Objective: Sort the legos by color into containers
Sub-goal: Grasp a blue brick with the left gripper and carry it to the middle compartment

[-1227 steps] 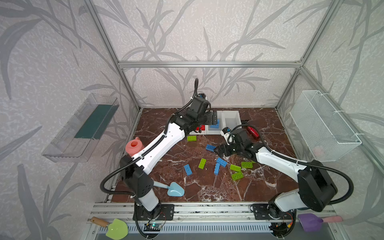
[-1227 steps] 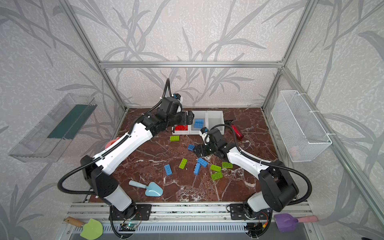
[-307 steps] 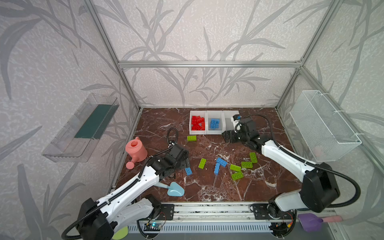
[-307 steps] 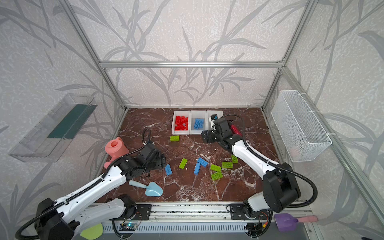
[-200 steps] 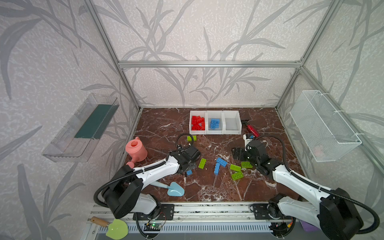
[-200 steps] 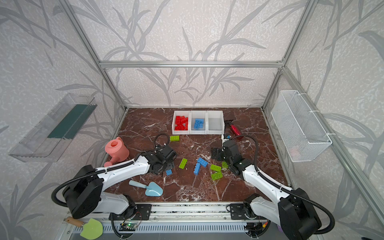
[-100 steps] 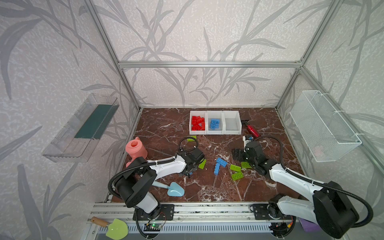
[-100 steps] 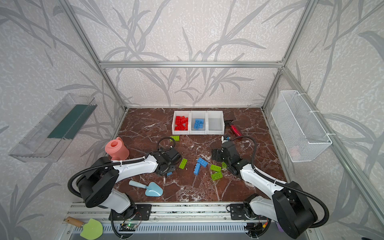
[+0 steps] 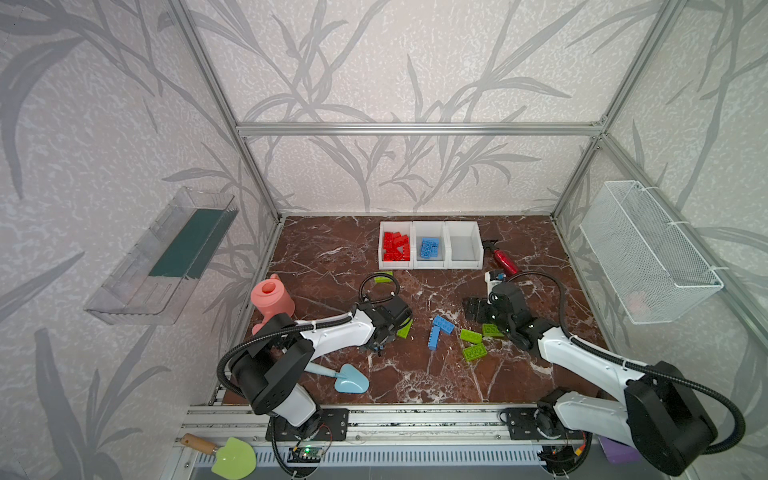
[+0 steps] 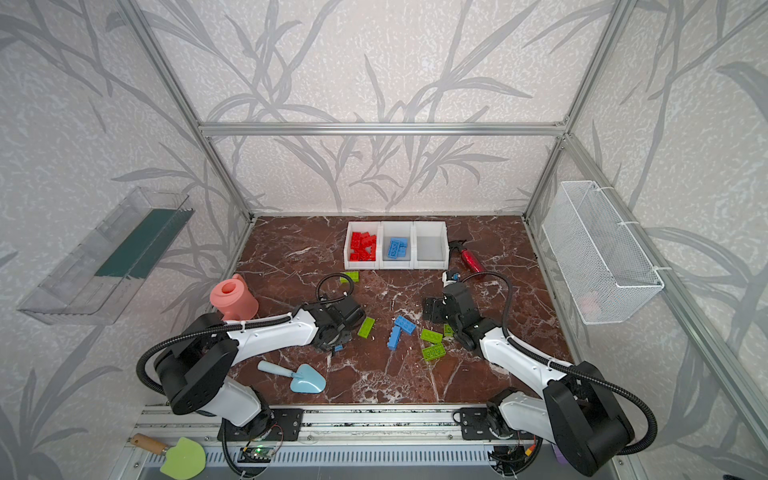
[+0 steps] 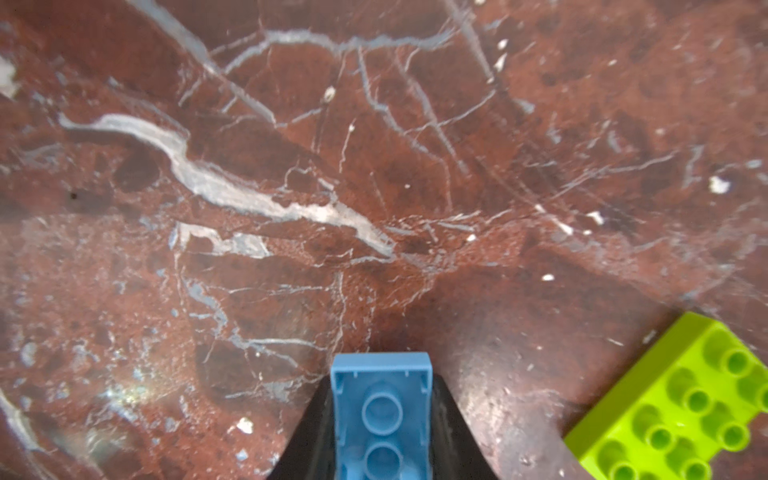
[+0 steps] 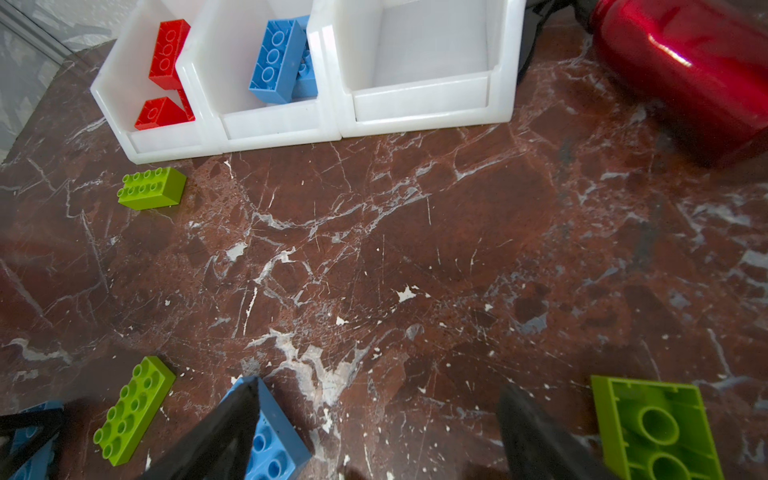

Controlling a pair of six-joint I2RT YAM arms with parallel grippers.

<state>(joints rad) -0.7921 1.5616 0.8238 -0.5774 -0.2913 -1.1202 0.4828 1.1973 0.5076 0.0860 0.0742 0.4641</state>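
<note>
1. Tabletop (image 9: 332,257): red-brown marble pattern with white veins, enclosed by an aluminium frame (image 9: 415,129).
2. Red bottle (image 9: 506,262): 1 unit, metallic, lying on its side at the back right of the tabletop, with its black top toward the back wall.
3. Watering can (image 9: 272,297): 1 unit, pink, upright at the left edge of the tabletop.
4. Blue trowel (image 9: 351,380): 1 unit, light blue, lying flat near the front edge.
5. Green trowel (image 9: 232,459): 1 unit with a wooden handle, resting on the front rail, off the tabletop.
6. Clear tray (image 9: 124,291): mounted on the left wall, with 1 dark green panel (image 9: 187,243) inside.
7. Wire basket (image 9: 648,253): white mesh, mounted on the right wall. A pale pink item inside it cannot be identified.
</note>
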